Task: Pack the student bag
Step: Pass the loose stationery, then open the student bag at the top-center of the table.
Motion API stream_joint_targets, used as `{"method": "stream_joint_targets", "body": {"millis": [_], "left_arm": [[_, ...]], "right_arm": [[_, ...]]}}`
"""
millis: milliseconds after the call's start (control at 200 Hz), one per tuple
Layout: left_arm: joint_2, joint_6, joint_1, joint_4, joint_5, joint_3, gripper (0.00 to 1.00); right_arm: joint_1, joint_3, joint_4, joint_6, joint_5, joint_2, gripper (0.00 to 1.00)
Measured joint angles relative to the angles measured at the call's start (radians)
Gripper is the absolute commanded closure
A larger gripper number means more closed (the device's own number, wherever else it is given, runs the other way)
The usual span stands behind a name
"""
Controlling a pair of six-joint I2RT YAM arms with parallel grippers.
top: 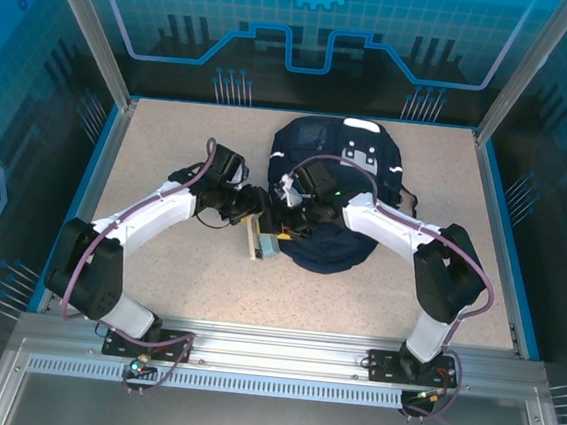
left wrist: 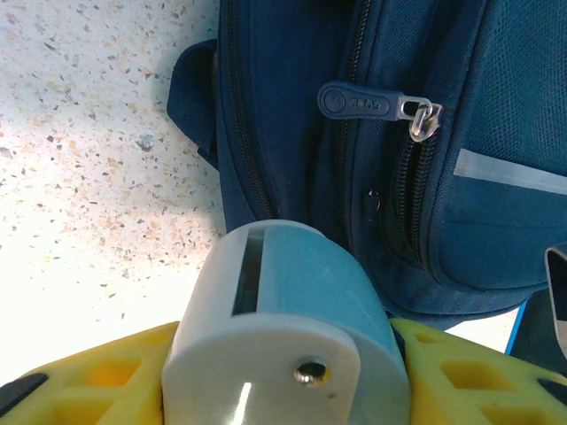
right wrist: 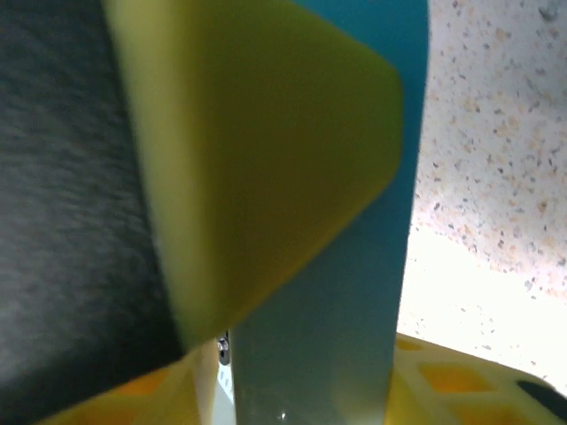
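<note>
Top view, student bag: the student bag (top: 341, 193) lay flat on the counter (top: 170, 141), under and beyond the right tool (top: 288, 220) and just to the right of the left tool (top: 249, 207).
Top view, tools: the two tools stood close together at the bag's near-left edge. Their jaw width could not be told from above.
Top view, loose item: a tan and light-blue item (top: 260, 238) was up off the counter between the fingers of both tools, beside the bag and outside it.
Left wrist, bag: the bag's side rose just ahead of the left tool, with a zip pull (left wrist: 363, 104) and a reflective stripe (left wrist: 509, 173) ahead and to the right. The zips seen here looked closed.
Left wrist, tool: a blue-grey block (left wrist: 283, 310) sat between the yellow fingers (left wrist: 465, 376), meeting both. Whether that was a true grip, or how wide the jaws stood, I could not tell.
Right wrist, tool: the picture was blurred. A teal slab (right wrist: 354, 266) ran straight ahead of the right tool, with a yellow shape (right wrist: 257, 150) in front of it and the black body of the left tool to the left. Whether it was held or merely near, I could not tell.
Progress, done: by my judgement, the tools had reached the bag with an item close by. Nothing was seen inside the bag.
Progress, left: by my reading, opening a compartment, putting the item in and closing the bag all remained.
</note>
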Motion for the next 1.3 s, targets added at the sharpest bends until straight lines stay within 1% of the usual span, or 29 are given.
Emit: {"method": "stream_joint_targets", "body": {"millis": [85,205,305,400,575,715,850,990,1075,1226,1301], "left_arm": [[0.0,0.003,0.002,-0.011,-0.003,0.016,0.36],[0.0,-0.008,0.003,-0.021,-0.008,0.045,0.2],[-0.003,-0.004,0.009,-0.02,-0.01,0.082,0.13],[-0.01,0.006,0.018,-0.029,-0.032,0.11,0.1],[-0.038,0.054,0.007,0.004,-0.039,0.161,0.07],[-0.046,0.141,-0.009,-0.01,-0.058,0.18,0.06],[-0.023,0.29,-0.103,-0.006,-0.08,0.208,0.06],[0.056,0.44,-0.2,0.009,-0.085,0.249,0.06],[0.12,0.527,-0.243,0.005,-0.1,0.288,0.09],[0.246,0.686,-0.305,-0.035,-0.146,0.391,0.15],[0.301,0.758,-0.331,-0.067,-0.178,0.445,0.2]], "right_arm": [[-0.006,0.0,0.006,0.002,0.002,-0.001,0.71],[-0.006,-0.006,0.022,0.014,0.013,-0.017,0.74],[-0.014,-0.026,0.019,0.015,0.042,-0.059,0.74],[-0.04,-0.048,0.004,0.014,0.077,-0.129,0.75],[-0.117,-0.085,-0.053,0.003,0.119,-0.277,0.75],[-0.282,-0.106,-0.107,0.004,0.193,-0.409,0.75],[-0.421,-0.107,-0.179,0.003,0.265,-0.502,0.75],[-0.535,-0.109,-0.261,-0.008,0.313,-0.557,0.75],[-0.59,-0.124,-0.294,-0.013,0.325,-0.584,0.74],[-0.651,-0.161,-0.332,-0.013,0.326,-0.613,0.74],[-0.669,-0.175,-0.344,-0.012,0.321,-0.616,0.74]]}}
